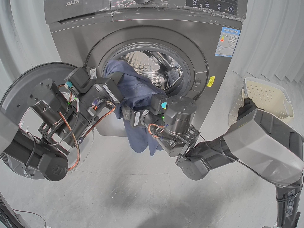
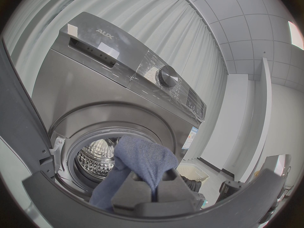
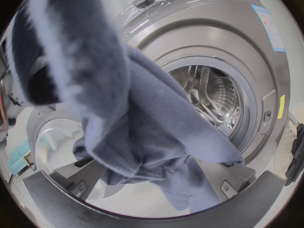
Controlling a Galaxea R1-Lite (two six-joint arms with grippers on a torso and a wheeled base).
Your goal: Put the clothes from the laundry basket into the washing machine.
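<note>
A dark blue garment [image 1: 136, 86] hangs in front of the open drum [image 1: 152, 67] of the grey washing machine [image 1: 190, 32], its upper part at the drum's rim and its lower end dangling toward the floor. My left gripper [image 1: 114, 79] is at the opening's left edge, shut on a fold of the garment [image 2: 142, 159]; the fingers [image 2: 133, 190] meet around the cloth. My right gripper [image 1: 125, 113] is lower, in front of the machine. Its fingers [image 3: 231, 174] stand wide apart, with the bunched garment [image 3: 152, 136] draped between and over them.
The round door [image 1: 38, 76] is swung open to the left, behind my left arm. A cream laundry basket [image 1: 269, 95] stands on the floor right of the machine with a dark piece of clothing [image 1: 248, 106] at its near edge. Bare grey floor lies in front.
</note>
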